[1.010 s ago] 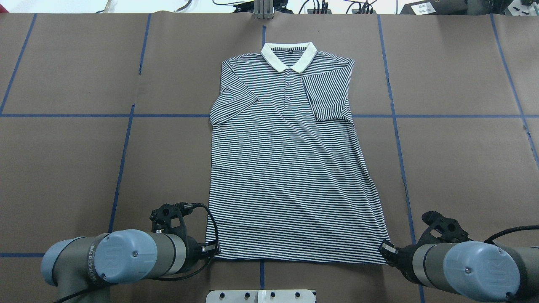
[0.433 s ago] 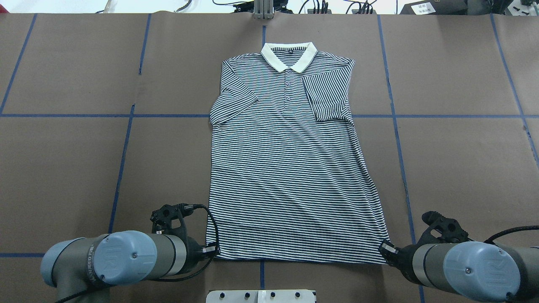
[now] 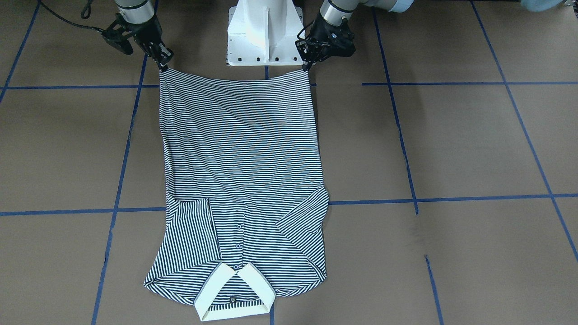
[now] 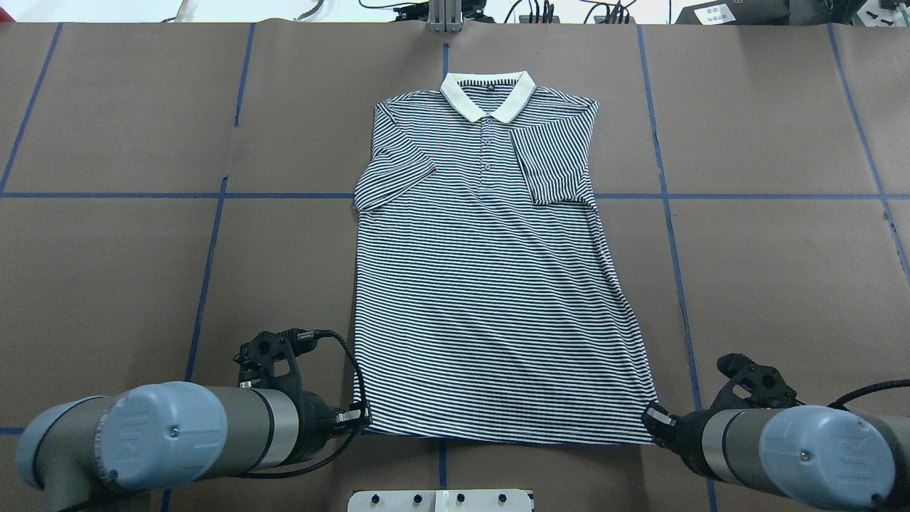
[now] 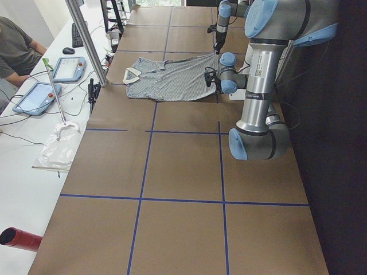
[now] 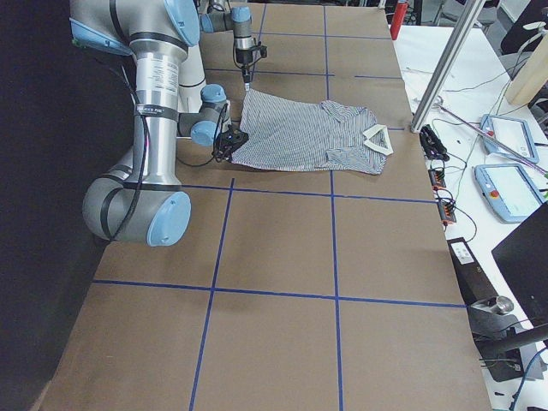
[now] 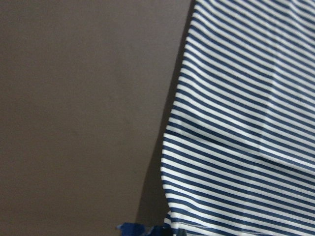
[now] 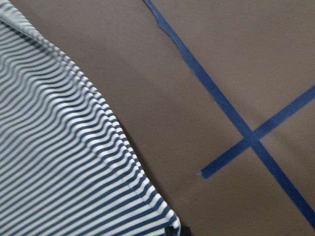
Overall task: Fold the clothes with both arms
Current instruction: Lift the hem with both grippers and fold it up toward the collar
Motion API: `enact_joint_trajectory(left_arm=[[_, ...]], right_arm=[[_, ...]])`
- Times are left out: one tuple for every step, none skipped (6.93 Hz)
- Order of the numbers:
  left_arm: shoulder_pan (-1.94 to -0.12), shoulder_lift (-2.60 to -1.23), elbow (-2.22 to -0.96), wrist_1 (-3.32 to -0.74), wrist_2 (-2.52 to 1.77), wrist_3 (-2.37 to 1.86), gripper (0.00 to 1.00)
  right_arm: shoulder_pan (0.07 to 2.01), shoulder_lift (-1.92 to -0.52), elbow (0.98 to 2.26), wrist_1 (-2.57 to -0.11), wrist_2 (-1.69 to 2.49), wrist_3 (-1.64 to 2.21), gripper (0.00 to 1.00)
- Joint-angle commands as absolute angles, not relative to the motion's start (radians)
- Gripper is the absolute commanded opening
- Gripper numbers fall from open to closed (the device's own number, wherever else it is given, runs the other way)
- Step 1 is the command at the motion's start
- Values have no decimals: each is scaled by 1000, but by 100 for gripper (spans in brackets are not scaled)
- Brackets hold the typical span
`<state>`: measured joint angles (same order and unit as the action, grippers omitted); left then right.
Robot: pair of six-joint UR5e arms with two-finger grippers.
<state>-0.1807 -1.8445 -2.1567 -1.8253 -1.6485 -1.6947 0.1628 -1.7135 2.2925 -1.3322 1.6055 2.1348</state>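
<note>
The striped polo shirt (image 4: 483, 284) lies flat on the brown table, its cream collar (image 4: 487, 96) at the far side and both short sleeves folded in over the chest. My left gripper (image 4: 357, 418) is shut on the near left hem corner. My right gripper (image 4: 650, 419) is shut on the near right hem corner. From across the table, the left gripper (image 3: 307, 67) and the right gripper (image 3: 161, 67) hold the hem (image 3: 235, 81) a little off the table, stretched between them. Each wrist view shows striped cloth (image 7: 246, 123) (image 8: 64, 147) over brown table.
The white pedestal base (image 3: 264, 31) stands just behind the hem. Blue tape lines (image 4: 206, 270) cross the brown table cover. Beyond the far edge are a metal post (image 4: 444, 18) and cables. A seated person (image 5: 17, 48) and tablets are at a white desk alongside.
My left arm has moved its gripper up. The left hem corner has lifted a little. The right arm has barely moved.
</note>
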Motion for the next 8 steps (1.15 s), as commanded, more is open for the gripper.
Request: enact_joint_trajectory(left_arm=[[-277,-1928,-2205,-1683,-1649,-1651,0],[-373,-2022,-2106,-1681,-1655,-1588,0],[-479,-2081,-2003,-1693,-1660,-1527,0],[-562,-2113,-1903,-1739,-1660,-1455,0],[-624,-2137,-1781,-1832,-1660,-1438,0],[-667,-2188,-1669,-1888,-1661,-1412,0],[-695,-2227,-1608,-1897,-1660,-1395,0],[-712,-2262,-1550,-1925,-1660,-1385,0]], right_arm=[[314,-1665,2329,-1336,1608,2108,0],[431,-1531,2234,-1342,1609,1995,0],[524,-1412,2100,-1354,1644,1921,0],[620,-1253,1951,-1396,1692,1872,0],[690,-1139,1796,-1410,1707,1774,0],[763,-1050,1638,-1402,1738,1691,0],[808,-960,1482,-1396,1752,1630,0],[839,-874,1322,-1329,1755,1609,0]])
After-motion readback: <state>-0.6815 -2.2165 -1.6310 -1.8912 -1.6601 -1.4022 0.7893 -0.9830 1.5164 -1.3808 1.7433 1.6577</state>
